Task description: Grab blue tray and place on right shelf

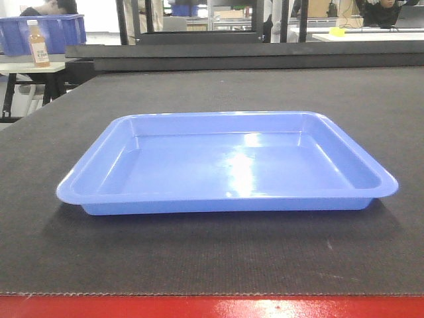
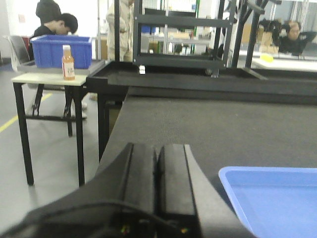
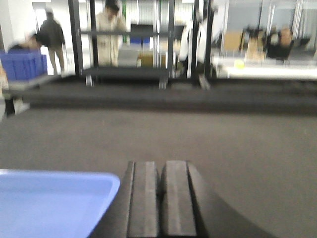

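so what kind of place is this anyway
Probably a robotics lab or workshop: the blue tray sits on a carpeted work table, with a blue crate, a dark metal rack and people in the background.

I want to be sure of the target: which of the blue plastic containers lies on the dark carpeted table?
The shallow light-blue tray. The deeper, darker blue crate stands instead on a grey surface, behind a bottle.

A side table (image 2: 47, 78) (bottle (image 2: 44, 52) atop) stands on grey floor (image 2: 49, 163).

L gripper (image 2: 157, 148), R gripper (image 3: 159, 166): blk jaws
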Robot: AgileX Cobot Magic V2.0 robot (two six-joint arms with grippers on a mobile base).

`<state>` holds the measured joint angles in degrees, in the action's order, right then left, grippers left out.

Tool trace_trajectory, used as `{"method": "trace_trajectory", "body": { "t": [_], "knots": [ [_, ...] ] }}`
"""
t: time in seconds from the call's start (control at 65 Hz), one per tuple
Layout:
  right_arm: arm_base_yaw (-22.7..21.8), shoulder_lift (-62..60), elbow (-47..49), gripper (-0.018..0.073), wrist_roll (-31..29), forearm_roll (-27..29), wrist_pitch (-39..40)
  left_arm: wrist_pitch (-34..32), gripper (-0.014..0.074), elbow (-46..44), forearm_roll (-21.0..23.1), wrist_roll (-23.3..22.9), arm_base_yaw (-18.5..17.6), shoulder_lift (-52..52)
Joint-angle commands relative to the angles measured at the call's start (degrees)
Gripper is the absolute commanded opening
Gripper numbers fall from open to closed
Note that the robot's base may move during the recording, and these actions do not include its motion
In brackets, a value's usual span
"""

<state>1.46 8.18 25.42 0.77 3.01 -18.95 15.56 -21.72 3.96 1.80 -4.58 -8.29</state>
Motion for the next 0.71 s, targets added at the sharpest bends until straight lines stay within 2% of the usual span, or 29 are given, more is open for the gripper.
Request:
{"method": "trace_trajectory", "body": {
  "t": [0.0,0.077,0.138,0.2,0.292,0.384,0.584,0.692],
  "knots": [
    [-0.3,8.1,7.6,0.0051,-0.4,-0.2,-6.5,2.4,-0.0048,-7.6,0.0,-0.2,-0.2,-7.3],
    [-0.3,15.6,13.9,0.0051,-0.4,-0.2,-14.7,8.8,-0.0048,-13.7,0.2,-0.2,-0.2,-14.4],
    [-0.3,22.1,18.2,0.0051,-0.4,-0.2,-20.5,14.6,-0.0048,-18.3,2.2,-0.2,-0.2,-20.6],
    [-0.3,28.3,21.6,0.0051,-0.4,-0.2,-24.9,21.4,-0.0048,-22.3,4.1,-0.2,-0.2,-26.3],
    [-0.3,35.4,25.9,0.0051,-0.4,-0.2,-29.8,28.3,-0.0048,-26.7,4.2,-0.2,-0.2,-34.8],
    [-0.3,40.2,27.9,0.0051,-0.4,-0.1,-31.1,29.5,-0.0048,-28.8,6.3,-0.2,-0.2,-42.0],
    [-0.3,49.3,28.1,0.0052,-0.4,4.0,-31.7,28.2,-0.0048,-30.7,15.0,0.4,-0.2,-55.9],
    [-0.3,54.5,28.7,0.0055,2.7,4.5,-33.8,28.5,-0.0040,-33.5,16.1,0.4,-1.6,-61.4]
  ]
}}
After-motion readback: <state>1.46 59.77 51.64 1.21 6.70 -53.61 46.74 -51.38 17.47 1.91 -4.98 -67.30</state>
